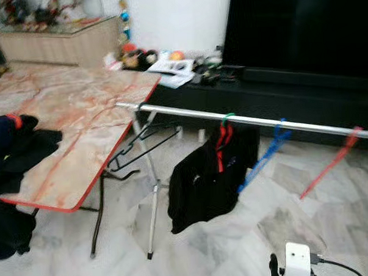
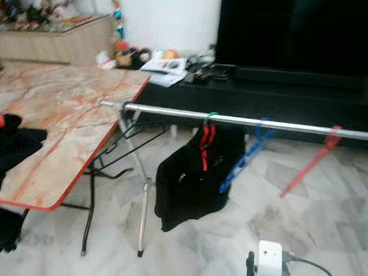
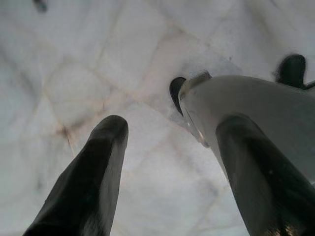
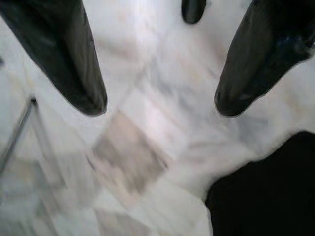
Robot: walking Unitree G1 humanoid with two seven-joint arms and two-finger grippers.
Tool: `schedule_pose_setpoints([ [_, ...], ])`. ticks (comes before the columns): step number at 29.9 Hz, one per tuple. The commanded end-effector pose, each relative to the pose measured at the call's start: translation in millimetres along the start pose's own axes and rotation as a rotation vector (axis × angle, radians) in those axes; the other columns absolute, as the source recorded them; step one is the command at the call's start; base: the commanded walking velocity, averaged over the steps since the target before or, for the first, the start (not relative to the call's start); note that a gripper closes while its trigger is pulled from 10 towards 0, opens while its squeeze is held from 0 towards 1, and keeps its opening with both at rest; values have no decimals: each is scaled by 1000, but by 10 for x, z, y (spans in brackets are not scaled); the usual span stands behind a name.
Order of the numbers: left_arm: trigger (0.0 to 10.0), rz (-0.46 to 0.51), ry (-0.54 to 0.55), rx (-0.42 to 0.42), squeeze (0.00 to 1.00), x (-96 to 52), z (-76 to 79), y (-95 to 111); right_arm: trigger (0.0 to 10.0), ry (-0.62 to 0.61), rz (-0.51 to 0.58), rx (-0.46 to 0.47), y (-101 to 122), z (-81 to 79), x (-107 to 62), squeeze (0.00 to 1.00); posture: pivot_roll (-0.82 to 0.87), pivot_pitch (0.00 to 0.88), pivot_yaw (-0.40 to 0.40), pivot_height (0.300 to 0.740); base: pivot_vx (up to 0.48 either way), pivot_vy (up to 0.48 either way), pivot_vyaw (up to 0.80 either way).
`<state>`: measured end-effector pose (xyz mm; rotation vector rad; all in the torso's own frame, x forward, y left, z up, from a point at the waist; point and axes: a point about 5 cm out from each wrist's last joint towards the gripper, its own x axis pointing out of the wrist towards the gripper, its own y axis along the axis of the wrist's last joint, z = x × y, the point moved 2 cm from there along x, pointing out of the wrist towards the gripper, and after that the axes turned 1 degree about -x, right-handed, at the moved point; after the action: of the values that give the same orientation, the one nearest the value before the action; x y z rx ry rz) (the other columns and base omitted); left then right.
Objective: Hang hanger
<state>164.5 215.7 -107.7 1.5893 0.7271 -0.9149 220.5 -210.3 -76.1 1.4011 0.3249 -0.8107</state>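
Hangers aren't in either gripper: the left gripper point(image 3: 167, 162) and right gripper point(image 4: 160, 105) both hang with fingers spread apart over bare marble floor point(image 1: 249, 233). On the silver rail point(image 1: 244, 118) ahead, a green hanger point(image 1: 228, 119) carries a black jacket point(image 1: 204, 180), with a blue hanger point(image 1: 264, 156) and red hanger point(image 1: 331, 162) further right. Dark clothes point(image 1: 19, 145) lie on the folding table point(image 1: 79, 118) left of it.

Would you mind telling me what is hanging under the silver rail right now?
Under the silver rail hang a black jacket on a green-hooked hanger, an empty blue hanger and an empty red hanger. The jacket covers its hanger's body.
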Motion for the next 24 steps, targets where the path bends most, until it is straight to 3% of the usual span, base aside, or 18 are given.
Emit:
schedule_pose_setpoints([
  [1,10000,-12,-14,-7,0,0,49,-42,10000,9,-39,-13,-74,13,-7,0,-26,0,-17,740,-289,0,0],
  [3,10000,-14,-14,-4,0,0,49,-45,10000,16,-69,-51,-171,-2,-35,0,-23,0,-17,740,-144,0,0],
  [12,10000,-31,-22,6,0,-4,53,-75,10000,69,-121,-63,-311,-96,-88,0,-27,0,-11,740,0,0,0],
  [22,10000,-35,-17,13,0,-8,49,-93,10000,98,-164,-99,-444,-127,-140,0,-27,0,-7,740,0,0,-796],
  [24,10000,-33,-21,57,0,-8,47,-83,10000,99,-184,-103,-512,-114,-165,0,-26,0,-3,740,0,-159,-788],
])
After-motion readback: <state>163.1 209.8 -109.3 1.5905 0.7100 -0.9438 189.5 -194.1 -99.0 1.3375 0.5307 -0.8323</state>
